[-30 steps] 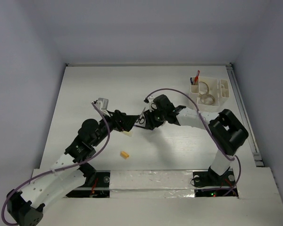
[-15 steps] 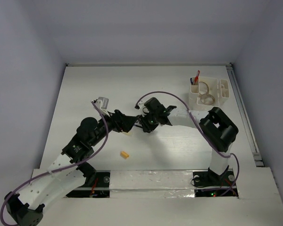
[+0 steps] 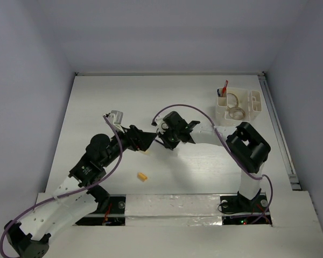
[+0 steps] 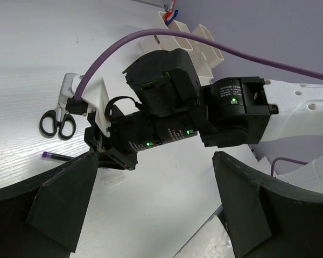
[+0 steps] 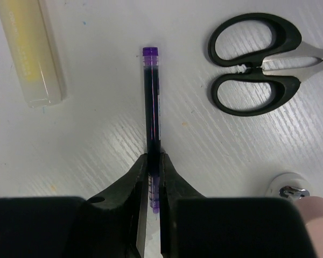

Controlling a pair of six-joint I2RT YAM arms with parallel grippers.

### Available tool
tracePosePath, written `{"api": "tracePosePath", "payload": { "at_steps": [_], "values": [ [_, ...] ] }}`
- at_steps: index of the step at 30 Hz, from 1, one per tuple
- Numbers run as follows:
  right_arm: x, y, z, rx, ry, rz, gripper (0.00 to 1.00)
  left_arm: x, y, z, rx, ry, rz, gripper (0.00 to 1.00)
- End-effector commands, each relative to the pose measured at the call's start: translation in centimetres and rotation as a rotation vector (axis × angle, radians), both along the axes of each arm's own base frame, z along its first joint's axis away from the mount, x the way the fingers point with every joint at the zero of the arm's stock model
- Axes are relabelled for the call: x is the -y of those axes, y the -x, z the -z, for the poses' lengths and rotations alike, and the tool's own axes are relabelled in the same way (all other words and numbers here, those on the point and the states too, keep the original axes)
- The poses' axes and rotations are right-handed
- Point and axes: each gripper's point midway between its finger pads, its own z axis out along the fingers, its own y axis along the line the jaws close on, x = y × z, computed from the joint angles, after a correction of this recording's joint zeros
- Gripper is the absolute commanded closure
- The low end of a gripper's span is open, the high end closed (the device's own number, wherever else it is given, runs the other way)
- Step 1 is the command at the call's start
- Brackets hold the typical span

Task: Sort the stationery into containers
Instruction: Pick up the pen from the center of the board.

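Note:
My right gripper (image 5: 152, 161) is shut on the near end of a dark purple pen (image 5: 151, 97) that lies on the white table. Small black-handled scissors (image 5: 290, 86) lie just right of the pen, and a pale yellow tube (image 5: 32, 54) lies to its left. In the top view the right gripper (image 3: 162, 141) is at the table's middle, nose to nose with my left gripper (image 3: 145, 141). The left gripper (image 4: 156, 177) is open and empty, facing the right gripper (image 4: 105, 148), the scissors (image 4: 56, 121) and the pen (image 4: 56, 156). The white organiser (image 3: 251, 110) stands at the far right.
The organiser holds a red pen (image 3: 224, 87) and clear tape rolls (image 3: 234, 102). A small orange block (image 3: 142, 176) lies near the front, below the left gripper. The right arm's purple cable (image 3: 204, 110) arcs over the middle. The organiser also shows in the left wrist view (image 4: 204, 48).
The right gripper has moved down and closed and now covers the scissors in the top view. The left arm has hardly moved.

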Motion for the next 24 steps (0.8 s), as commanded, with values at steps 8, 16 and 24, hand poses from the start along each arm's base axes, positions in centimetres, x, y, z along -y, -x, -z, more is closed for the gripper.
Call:
{"api": "tracePosePath", "payload": {
  "at_steps": [8,16,24],
  "values": [
    [-0.7,-0.6,-5.2,0.203,-0.088,-0.140,1.00,-0.2,-0.2,-0.1,0.025,0.024,-0.019,0.17],
    [-1.3,4.8,-11.1,0.072,-0.302,-0.390,1.00,1.3,0.3,1.8,0.029,0.020,0.070,0.26],
    [-0.6,9.1,-16.2,0.001,-0.385,-0.585,1.00,0.7,1.4,0.3,0.037,0.008,0.085,0.27]
  ]
}}
